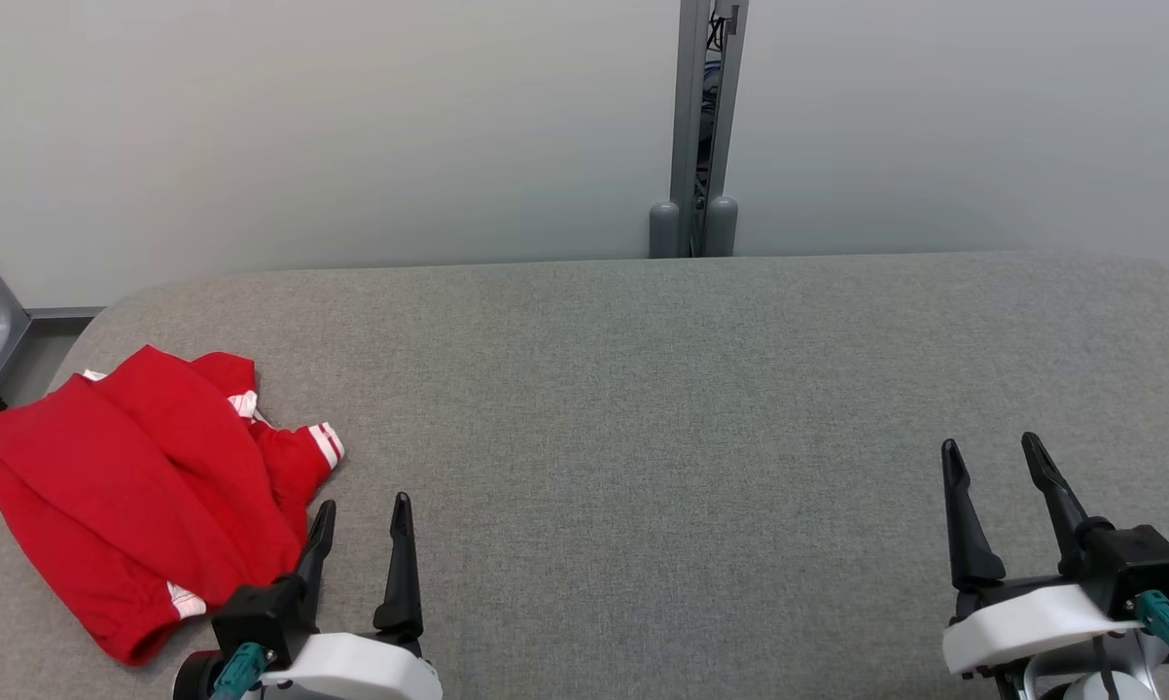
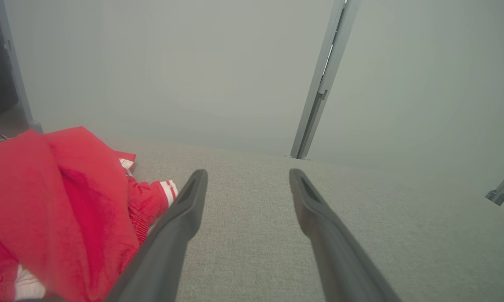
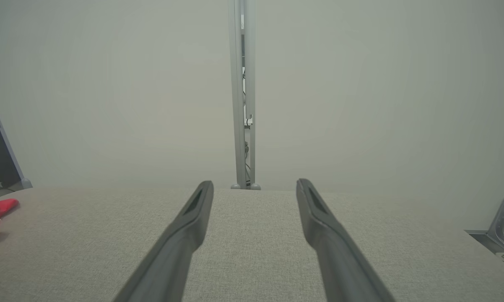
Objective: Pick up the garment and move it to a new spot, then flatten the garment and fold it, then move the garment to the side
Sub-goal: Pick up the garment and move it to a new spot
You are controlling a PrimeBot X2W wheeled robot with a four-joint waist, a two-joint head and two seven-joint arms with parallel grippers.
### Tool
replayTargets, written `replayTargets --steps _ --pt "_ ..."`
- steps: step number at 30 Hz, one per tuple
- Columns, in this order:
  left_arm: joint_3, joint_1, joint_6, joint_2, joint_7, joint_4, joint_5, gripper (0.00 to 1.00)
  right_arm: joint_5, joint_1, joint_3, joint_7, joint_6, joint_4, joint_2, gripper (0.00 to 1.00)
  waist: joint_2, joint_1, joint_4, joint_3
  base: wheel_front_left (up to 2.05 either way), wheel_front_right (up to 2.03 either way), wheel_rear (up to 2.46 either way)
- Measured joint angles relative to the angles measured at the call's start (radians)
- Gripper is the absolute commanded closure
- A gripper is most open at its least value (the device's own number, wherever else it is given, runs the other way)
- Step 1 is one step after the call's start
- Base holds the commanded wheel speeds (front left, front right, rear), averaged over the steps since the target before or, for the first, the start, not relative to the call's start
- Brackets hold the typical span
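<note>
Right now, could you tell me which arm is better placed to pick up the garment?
Left. The left gripper is open right beside the crumpled red garment; the right gripper, also open, sits far across the grey table.

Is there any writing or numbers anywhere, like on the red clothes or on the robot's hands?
None: no word, number or sign can be read in these pictures.
red garment: white stripes at the cuffs, no letters.
left gripper and right gripper: plain dark fingers, both open, no labels.
grey table, wall and metal post: no writing.
</note>
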Motion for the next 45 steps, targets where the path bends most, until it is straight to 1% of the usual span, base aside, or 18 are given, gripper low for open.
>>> replayTargets --steps 8,15,23,24,32,36,37,42,45 --pt "-0.004 -0.005 -0.001 0.0 0.0 0.005 0.0 0.0 0.002 -0.001 -0.006 0.0 0.0 0.001 0.0 0.0 -0.0001 0.0 0.01 0.002 0.0 0.0 0.0" --pt "0.0 -0.006 -0.001 0.0 0.0 0.016 -0.001 0.0 0.012 0.004 0.007 0.0 0.0 -0.001 0.0 0.0 0.0 0.0 0.069 0.007 0.0 0.0 0.0" --pt "0.006 -0.007 -0.009 0.0 0.0 0.017 0.019 0.0 0.031 0.019 0.017 0.0 0.0 -0.005 0.0 0.0 0.0 0.0 0.188 0.018 0.0 0.0 0.0" --pt "0.009 -0.006 -0.01 0.0 0.0 0.015 0.027 0.0 0.037 0.02 0.023 0.0 0.0 -0.006 0.0 0.0 0.0 0.0 0.223 0.02 0.0 0.0 0.0" --pt "0.03 -0.003 -0.017 0.0 0.0 0.005 0.052 0.0 0.065 0.019 0.055 0.0 0.0 -0.017 0.0 0.0 0.0 0.0 0.36 0.02 0.0 0.0 0.0" --pt "0.04 0.001 -0.019 0.0 0.0 0.002 0.061 0.0 0.074 0.02 0.072 0.0 0.0 -0.021 0.0 0.0 -0.0001 0.0 0.418 0.014 0.0 0.0 0.0" --pt "0.044 0.001 -0.023 0.001 0.0 0.002 0.065 0.0 0.081 0.02 0.076 0.0 0.0 -0.022 0.0 0.0 0.0 0.0 0.443 0.009 0.0 0.0 0.0" --pt "0.053 0.005 -0.026 0.0 0.0 0.0 0.071 0.0 0.085 0.021 0.081 0.0 0.0 -0.023 0.0 0.0 0.0 0.0 0.492 -0.004 0.0 0.0 0.0" --pt "0.06 0.014 -0.026 0.001 0.0 -0.008 0.072 0.0 0.087 0.018 0.092 0.0 0.0 -0.022 0.001 0.0 -0.0001 0.0 0.502 -0.005 0.0 0.0 0.0"
